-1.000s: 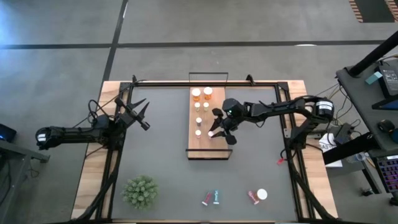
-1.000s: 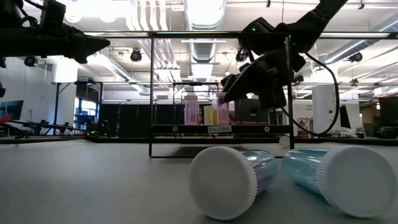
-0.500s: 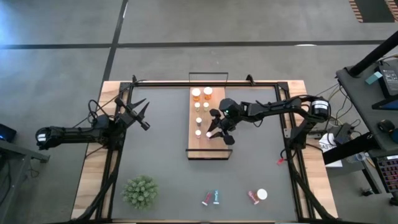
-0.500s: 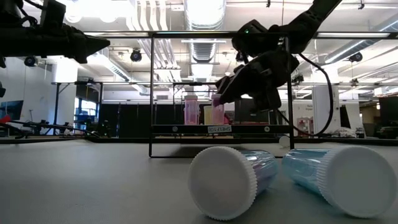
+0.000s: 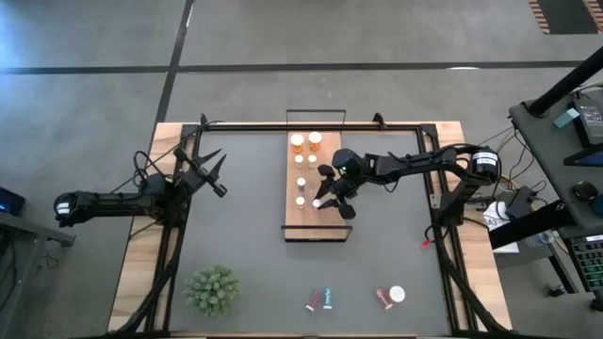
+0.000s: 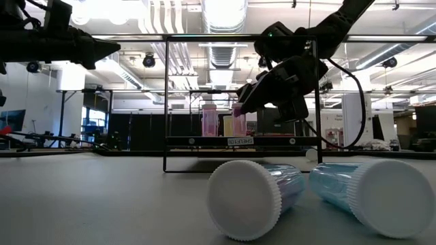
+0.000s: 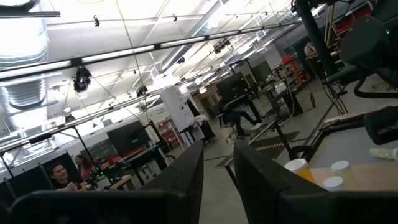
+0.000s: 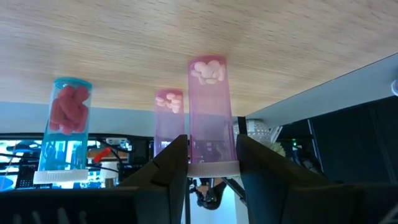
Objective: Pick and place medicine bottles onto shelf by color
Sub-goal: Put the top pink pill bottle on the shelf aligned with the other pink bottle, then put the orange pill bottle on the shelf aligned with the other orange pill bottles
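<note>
The shelf (image 5: 325, 179) is a light-wood board with a black wire frame, standing mid-table. Several white-capped medicine bottles stand on it, two of them orange (image 5: 298, 141). My right gripper (image 5: 325, 201) is over the shelf's near half, shut on a pink bottle (image 8: 211, 106), also seen in the low view (image 6: 236, 124). Next to it stand a second pink bottle (image 8: 169, 121) and a teal one (image 8: 62, 130). My left gripper (image 5: 215, 175) waits open, in the air over the table's left side, away from the shelf. My right gripper pinches the pink bottle between its two fingers at the bottle's upper end, just below the white cap (image 8: 212, 155). The fingers (image 8: 173, 163) slant down from the table's right. The bottle stands upright, cap up, its base (image 8: 207, 65) at the board; whether it rests there I cannot tell.
Near the table's front edge lie more bottles: two teal ones (image 6: 255, 197) (image 6: 371, 194) close to the low camera, and a pink-red one (image 5: 383, 299) beside a white cap (image 5: 397, 294). A green spiky plant (image 5: 212, 289) stands at the near left.
My right gripper has edged a little toward the table's left over the shelf, carrying the pink bottle with it; the bottle has stayed upright in the shut fingers.
</note>
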{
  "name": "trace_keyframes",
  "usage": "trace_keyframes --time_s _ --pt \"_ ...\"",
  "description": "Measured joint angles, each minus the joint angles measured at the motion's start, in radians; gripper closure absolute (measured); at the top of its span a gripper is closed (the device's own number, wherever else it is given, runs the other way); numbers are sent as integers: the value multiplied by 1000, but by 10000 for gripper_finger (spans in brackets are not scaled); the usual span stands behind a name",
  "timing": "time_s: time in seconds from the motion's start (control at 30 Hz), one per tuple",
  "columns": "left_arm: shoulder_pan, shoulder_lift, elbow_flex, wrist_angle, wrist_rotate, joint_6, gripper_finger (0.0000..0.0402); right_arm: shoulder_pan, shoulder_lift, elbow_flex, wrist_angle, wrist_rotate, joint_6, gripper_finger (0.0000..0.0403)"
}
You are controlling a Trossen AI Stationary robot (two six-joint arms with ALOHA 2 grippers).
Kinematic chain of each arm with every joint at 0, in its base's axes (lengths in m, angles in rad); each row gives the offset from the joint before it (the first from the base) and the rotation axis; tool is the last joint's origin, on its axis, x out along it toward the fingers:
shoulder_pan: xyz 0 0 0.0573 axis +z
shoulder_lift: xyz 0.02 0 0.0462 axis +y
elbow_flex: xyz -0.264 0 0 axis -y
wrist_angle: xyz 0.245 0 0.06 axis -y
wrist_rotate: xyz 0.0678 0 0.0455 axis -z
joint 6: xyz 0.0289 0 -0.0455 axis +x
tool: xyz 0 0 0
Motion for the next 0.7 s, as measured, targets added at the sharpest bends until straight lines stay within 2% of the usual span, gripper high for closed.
trace_keyframes --time_s 0.43,0.7 --pt "0 0 0 0 0 0 330 -4 0 0 -5 9 0 278" --pt "0 0 0 0 0 0 330 -5 1 -3 -25 14 0 237"
